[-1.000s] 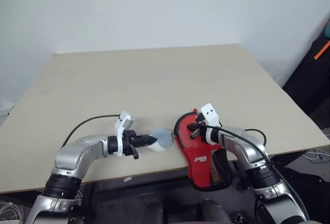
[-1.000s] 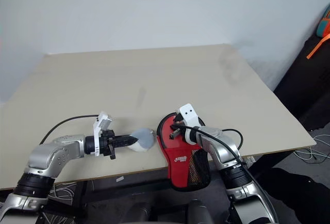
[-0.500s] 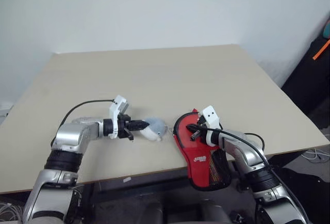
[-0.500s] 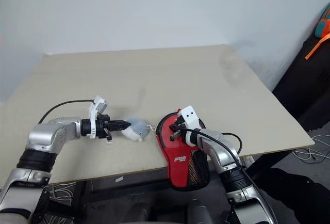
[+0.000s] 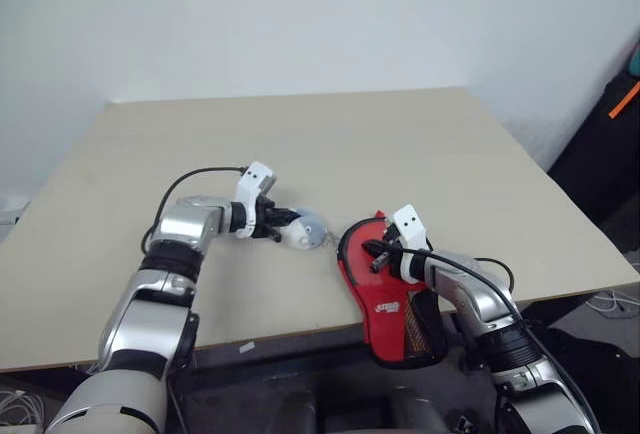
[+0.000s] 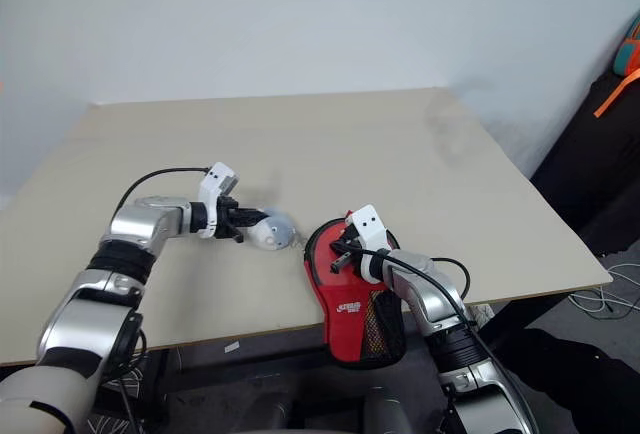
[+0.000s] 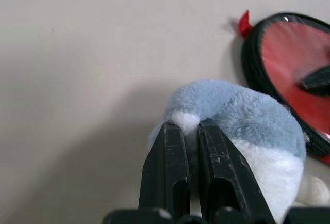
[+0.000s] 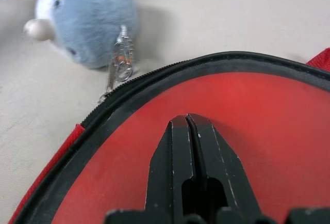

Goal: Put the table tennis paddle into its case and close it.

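The red case [image 5: 388,306] lies at the table's front edge, its black mesh end hanging over it. A black zipper rim runs round its round end [image 8: 258,105]. My right gripper [image 5: 374,257] is shut, with its tips resting on that smooth red surface and holding nothing. The table tennis paddle is hidden. A small bluish-white plush lump [image 5: 306,232] lies just left of the case's round end. My left gripper [image 5: 289,222] is shut on the lump. A small metal clasp [image 8: 120,53] hangs from the lump beside the zipper rim.
The beige table [image 5: 300,144] stretches wide behind and to the left of both grippers. Its front edge runs close under the case. Dark gear with an orange strap [image 5: 625,99] stands beyond the table's right side.
My left gripper has carried the plush lump away from the front edge and further onto the table, up beside the case's round end. The right gripper and case have stayed put.
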Robot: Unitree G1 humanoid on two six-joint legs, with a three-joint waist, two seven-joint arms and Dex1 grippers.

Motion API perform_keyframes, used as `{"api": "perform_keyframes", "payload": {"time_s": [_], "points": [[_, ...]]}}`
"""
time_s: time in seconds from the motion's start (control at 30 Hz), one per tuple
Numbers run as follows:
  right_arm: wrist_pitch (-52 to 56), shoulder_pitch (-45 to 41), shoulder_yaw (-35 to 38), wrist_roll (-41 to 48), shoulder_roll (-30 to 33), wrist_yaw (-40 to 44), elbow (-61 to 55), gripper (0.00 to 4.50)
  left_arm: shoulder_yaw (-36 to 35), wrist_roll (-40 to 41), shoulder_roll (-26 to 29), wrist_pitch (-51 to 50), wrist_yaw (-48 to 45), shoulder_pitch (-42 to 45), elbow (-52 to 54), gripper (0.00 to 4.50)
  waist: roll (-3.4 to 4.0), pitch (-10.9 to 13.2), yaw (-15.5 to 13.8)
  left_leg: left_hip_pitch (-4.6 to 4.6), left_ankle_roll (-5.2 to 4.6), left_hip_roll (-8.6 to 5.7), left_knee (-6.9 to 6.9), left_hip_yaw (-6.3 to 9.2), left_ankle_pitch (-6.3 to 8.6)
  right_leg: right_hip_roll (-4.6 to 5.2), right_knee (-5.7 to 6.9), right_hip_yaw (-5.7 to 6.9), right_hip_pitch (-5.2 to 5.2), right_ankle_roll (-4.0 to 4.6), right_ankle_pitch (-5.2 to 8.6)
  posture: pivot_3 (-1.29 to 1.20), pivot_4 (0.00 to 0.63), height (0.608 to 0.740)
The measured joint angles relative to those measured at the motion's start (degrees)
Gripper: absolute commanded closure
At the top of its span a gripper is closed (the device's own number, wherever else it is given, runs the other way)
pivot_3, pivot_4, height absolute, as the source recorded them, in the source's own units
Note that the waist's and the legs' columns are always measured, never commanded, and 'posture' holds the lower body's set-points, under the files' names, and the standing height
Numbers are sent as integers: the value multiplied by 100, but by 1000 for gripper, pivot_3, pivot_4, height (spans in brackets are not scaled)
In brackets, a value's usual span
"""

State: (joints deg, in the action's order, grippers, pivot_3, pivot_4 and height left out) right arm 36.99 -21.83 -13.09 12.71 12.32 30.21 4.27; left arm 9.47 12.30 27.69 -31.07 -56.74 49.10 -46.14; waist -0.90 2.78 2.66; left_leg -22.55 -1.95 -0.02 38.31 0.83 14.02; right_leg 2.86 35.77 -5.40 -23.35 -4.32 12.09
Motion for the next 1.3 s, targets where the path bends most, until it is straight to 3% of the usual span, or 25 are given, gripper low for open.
{"api": "perform_keyframes", "payload": {"time_s": [0.97,1.13,1.3], "points": [[6,-40,-12,-154,0,132,9,4500,-192,-1359,-2019,2323,1998,1945,-2764,4473,-8,0,3,-5,-1,-4,2,0,0,-1,0,-2,-1,-3,-1,0,0,740],[28,-14,-13,-157,3,128,-33,4500,-88,-1609,-2300,2542,1548,1945,-2780,4473,-8,0,1,-7,-1,-6,2,0,1,0,-1,-2,-1,-4,0,0,0,740],[37,6,-22,-158,4,127,-55,4500,234,-1825,-2427,2775,335,1850,-2447,4473,-6,-1,4,-6,-2,-6,2,-1,1,-1,-2,-4,1,-3,0,0,0,740]]}}
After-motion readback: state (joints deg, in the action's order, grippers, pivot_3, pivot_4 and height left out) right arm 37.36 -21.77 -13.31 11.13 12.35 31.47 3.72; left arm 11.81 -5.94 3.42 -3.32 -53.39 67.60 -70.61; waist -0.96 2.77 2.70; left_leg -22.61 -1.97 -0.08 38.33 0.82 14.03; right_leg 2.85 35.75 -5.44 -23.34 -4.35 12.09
